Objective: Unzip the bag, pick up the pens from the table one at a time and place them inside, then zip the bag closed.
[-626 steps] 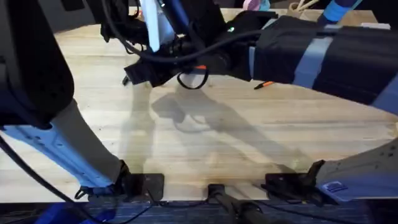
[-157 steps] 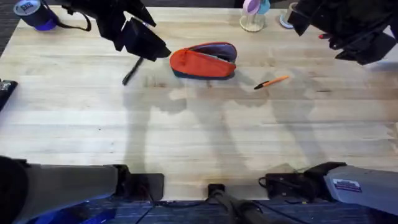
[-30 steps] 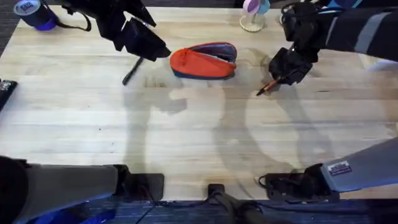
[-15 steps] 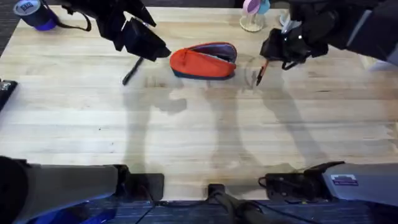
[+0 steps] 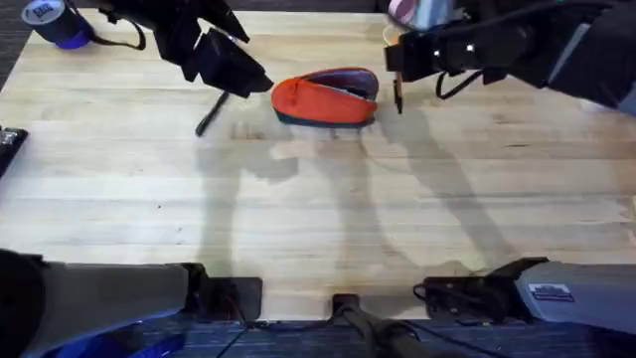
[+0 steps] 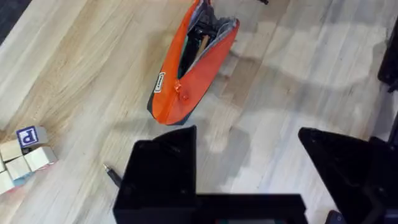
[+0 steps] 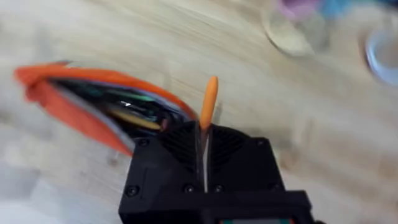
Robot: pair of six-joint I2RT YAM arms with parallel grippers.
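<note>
The orange bag (image 5: 326, 97) lies at the table's (image 5: 318, 219) far middle with its zipper open; the left wrist view shows things inside the bag (image 6: 189, 68). My right gripper (image 5: 397, 62) hovers just right of the bag, shut on the orange pen (image 5: 398, 91), which hangs with its black tip down. In the right wrist view the orange pen (image 7: 209, 102) sticks up between my right gripper's (image 7: 202, 134) closed fingers, beside the bag's open mouth (image 7: 93, 102). The black pen (image 5: 209, 114) lies left of the bag. My left gripper (image 5: 238, 78) hangs open over it, holding nothing.
A blue tape roll (image 5: 45, 18) sits at the far left corner. A pink and teal item on a round stand (image 5: 402, 25) is at the back, behind my right gripper. Wooden letter blocks (image 6: 22, 155) lie near the left arm. A dark object (image 5: 8, 139) is at the left edge.
My right gripper has taken the orange pen off the table, lifted it and carried it left to the bag's right end. The left arm has moved up and aside; the black pen has not moved.
</note>
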